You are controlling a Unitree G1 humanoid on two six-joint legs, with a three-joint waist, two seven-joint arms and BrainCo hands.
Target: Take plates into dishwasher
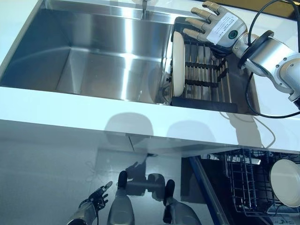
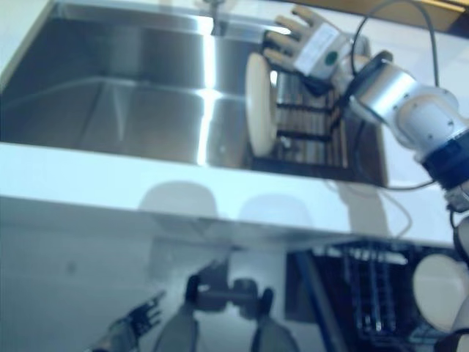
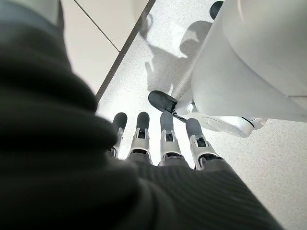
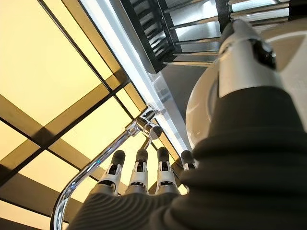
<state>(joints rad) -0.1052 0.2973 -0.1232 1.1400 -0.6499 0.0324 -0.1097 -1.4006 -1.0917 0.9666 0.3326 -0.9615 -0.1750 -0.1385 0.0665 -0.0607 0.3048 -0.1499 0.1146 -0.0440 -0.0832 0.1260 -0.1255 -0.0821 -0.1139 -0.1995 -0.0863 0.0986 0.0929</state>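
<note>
From my left eye, the steel sink (image 1: 93, 56) fills the upper left of the frame, and at its right end a dark dish rack (image 1: 206, 70) sits in the basin. One cream plate (image 1: 178, 63) stands upright on edge at the rack's left side. My right hand (image 1: 213, 23) hangs in the upper right above the back of the rack, fingers spread and straight, holding nothing; the fingertips are close above the top of the plate, and I cannot tell whether they touch it. The white countertop (image 1: 70, 110) crosses the middle of the frame. In the lower right the dishwasher basket (image 1: 248, 187) stands pulled out, with a second plate (image 1: 287, 183) already leaning in it at the right edge. My left hand (image 1: 96, 199) shows small at the bottom left, low beside me, fingers loosely extended and empty.

The right eye gives the same layout: plate (image 2: 260, 103) upright in the rack (image 2: 315, 125), right hand (image 2: 308, 40) spread above it, the plate in the dishwasher (image 2: 440, 290) at the lower right.

The left wrist view shows my left hand's fingers (image 3: 166, 136) in a straight row pointing at the speckled floor (image 3: 268, 163), nothing between them.

The right wrist view shows my right hand's fingers (image 4: 139, 170) straight and apart, with the curved tap (image 4: 96, 172) past them. The plate's pale rim (image 4: 201, 110) appears at centre right beside my thumb (image 4: 242, 52), and the rack's bars (image 4: 158, 28) run across the top.
</note>
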